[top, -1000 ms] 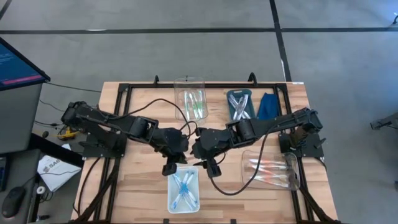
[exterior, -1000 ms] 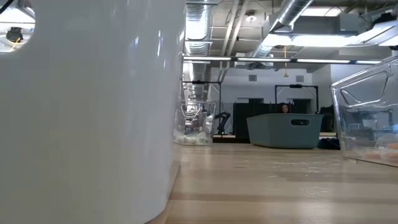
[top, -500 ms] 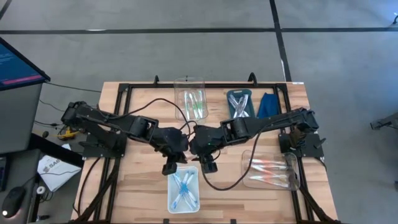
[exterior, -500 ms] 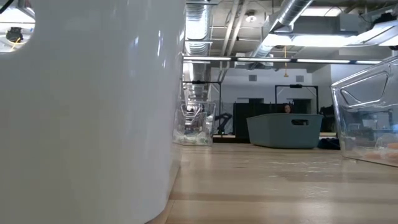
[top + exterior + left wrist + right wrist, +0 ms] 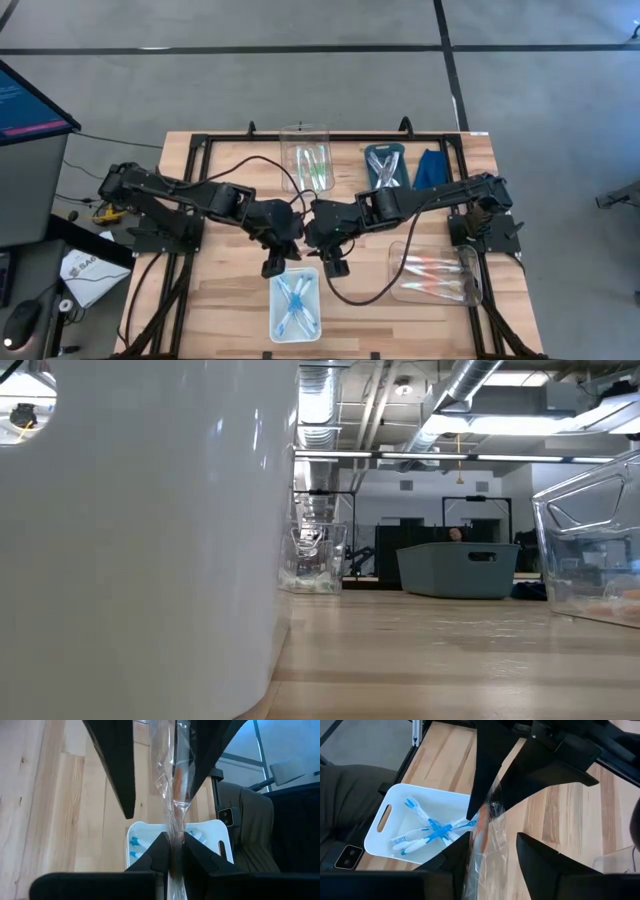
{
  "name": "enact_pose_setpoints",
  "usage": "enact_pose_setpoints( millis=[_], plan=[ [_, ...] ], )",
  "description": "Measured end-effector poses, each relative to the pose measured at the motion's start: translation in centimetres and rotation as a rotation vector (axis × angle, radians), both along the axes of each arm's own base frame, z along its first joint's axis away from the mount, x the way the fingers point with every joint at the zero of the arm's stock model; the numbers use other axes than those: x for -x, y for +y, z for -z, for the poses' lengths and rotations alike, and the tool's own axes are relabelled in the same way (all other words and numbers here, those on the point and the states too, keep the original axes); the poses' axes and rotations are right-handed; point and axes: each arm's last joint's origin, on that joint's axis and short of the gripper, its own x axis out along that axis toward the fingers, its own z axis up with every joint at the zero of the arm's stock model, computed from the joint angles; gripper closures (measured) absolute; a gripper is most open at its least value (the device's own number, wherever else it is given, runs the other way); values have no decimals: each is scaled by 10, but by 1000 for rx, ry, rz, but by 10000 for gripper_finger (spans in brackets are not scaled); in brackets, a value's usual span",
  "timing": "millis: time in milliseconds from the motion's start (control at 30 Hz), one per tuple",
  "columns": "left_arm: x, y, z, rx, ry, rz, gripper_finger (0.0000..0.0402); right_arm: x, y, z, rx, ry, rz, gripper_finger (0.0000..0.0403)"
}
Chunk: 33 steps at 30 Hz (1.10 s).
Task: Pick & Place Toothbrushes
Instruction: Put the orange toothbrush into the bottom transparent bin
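Note:
A toothbrush [image 5: 175,795] with an orange part, in a clear wrapper, hangs in the air over the white tray [image 5: 275,318] of blue toothbrushes [image 5: 432,832] at the table's near middle. My left gripper [image 5: 175,842] is shut on one end of it. My right gripper [image 5: 492,845] faces the left one, open, its fingers [image 5: 125,775] standing on either side of the wrapper's other end [image 5: 487,837]. In the high view the two grippers [image 5: 302,240] meet just beyond the tray's far edge. My left gripper pinches the wrapped toothbrush's end [image 5: 175,832] between its two fingertips, slanting down from the table's left. The toothbrush runs on from the fingers toward my right gripper, lifted clear above the white tray. Whether my right gripper's fingers [image 5: 457,857] touch the wrapper, I cannot tell.
A clear box of green toothbrushes [image 5: 308,165], a teal tray of whitish ones [image 5: 385,168] and a folded blue cloth [image 5: 430,168] lie at the far side. A clear box of orange toothbrushes [image 5: 435,275] sits at the near right. Bare wood lies to the tray's left.

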Motion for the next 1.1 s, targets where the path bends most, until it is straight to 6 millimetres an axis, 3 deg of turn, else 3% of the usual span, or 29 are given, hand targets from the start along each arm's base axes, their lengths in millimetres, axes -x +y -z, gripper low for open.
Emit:
enact_pose_setpoints(
  millis=[167, 433, 600, 867, 1100],
  plan=[
    [0, 0, 0, 1, 0, 1, 382, 0, 0, 0, -1, 0, -2, 276],
    [0, 0, 0, 0, 2, 1, 382, 0, 1, 0, -5, 0, -6, 345],
    [-1, 0, 0, -1, -8, -13, 342, 0, 0, -1, -2, -3, 2, 383],
    [2, 0, -2, -4, -9, -13, 306, 3, 0, 2, -10, 37, 22, 372],
    [23, 4, -27, -22, -107, -10, 303, 6, 3, 4, -7, 80, 19, 390]
  ],
)
